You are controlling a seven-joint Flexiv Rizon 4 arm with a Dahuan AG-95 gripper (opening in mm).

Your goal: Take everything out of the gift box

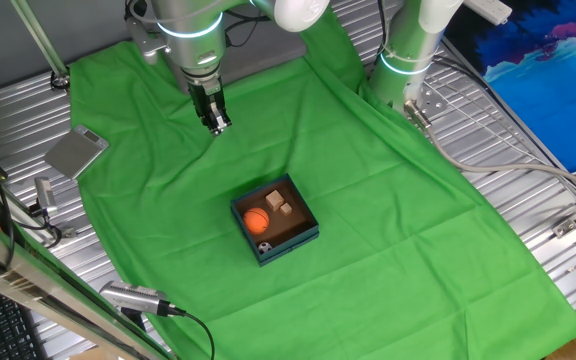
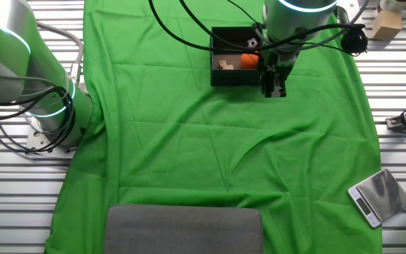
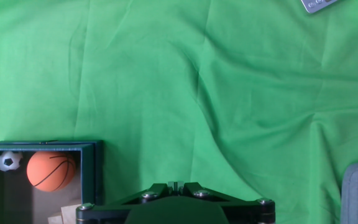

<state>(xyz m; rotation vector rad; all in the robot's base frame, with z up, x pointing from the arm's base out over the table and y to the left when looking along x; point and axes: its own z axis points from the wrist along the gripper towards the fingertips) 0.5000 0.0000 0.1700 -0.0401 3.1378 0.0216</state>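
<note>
In the hand view the gift box (image 3: 92,171) and one wooden cube (image 3: 64,214) run off the bottom-left edge; the gripper's fingertips are at the bottom centre.

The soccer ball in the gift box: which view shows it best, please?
The hand view: the soccer ball sits unobstructed beside the orange ball. In one fixed view it is a tiny speck; in the other fixed view, the arm partly hides it.

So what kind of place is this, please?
Probably a robotics lab bench: a slatted metal table under a green cloth, a robot arm's gripper above it, and a small scale.
</note>
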